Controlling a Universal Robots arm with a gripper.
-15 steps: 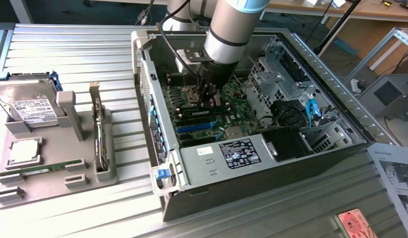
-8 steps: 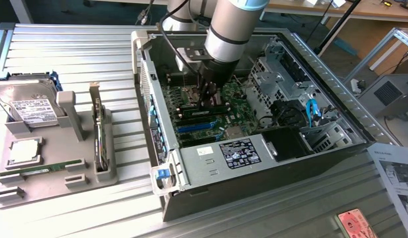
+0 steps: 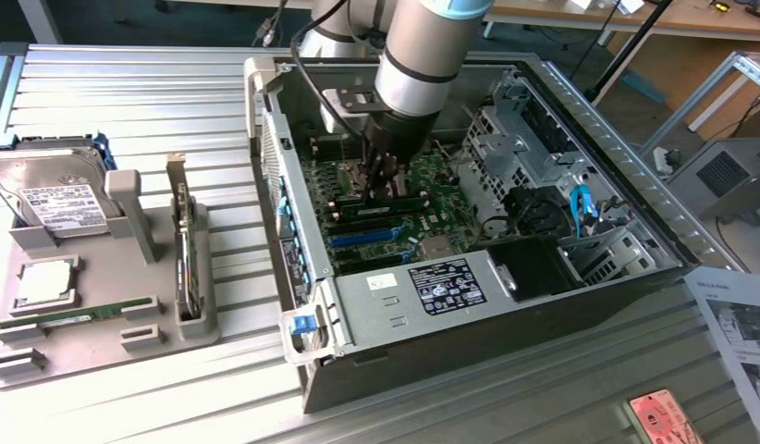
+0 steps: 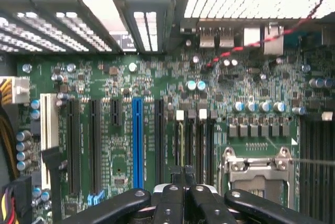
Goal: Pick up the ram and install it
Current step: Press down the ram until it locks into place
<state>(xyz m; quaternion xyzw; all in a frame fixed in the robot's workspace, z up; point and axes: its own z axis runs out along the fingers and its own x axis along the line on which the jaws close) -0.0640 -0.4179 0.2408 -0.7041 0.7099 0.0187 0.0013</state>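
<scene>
One gripper [image 3: 383,190], fingers closed together, down inside computer case [image 3: 627,176] over green motherboard [image 4: 120,145]; holding nothing visible.

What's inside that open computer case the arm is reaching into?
Inside the computer case lies a green circuit board with black and blue slots, a power box and cables. The tool is down over the board; whatever is directly beneath it is covered.

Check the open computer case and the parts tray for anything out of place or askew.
Nothing stands out. The gripper is down inside the computer case, over the motherboard. The hard drive and a memory stick sit neatly in the tray.
</scene>
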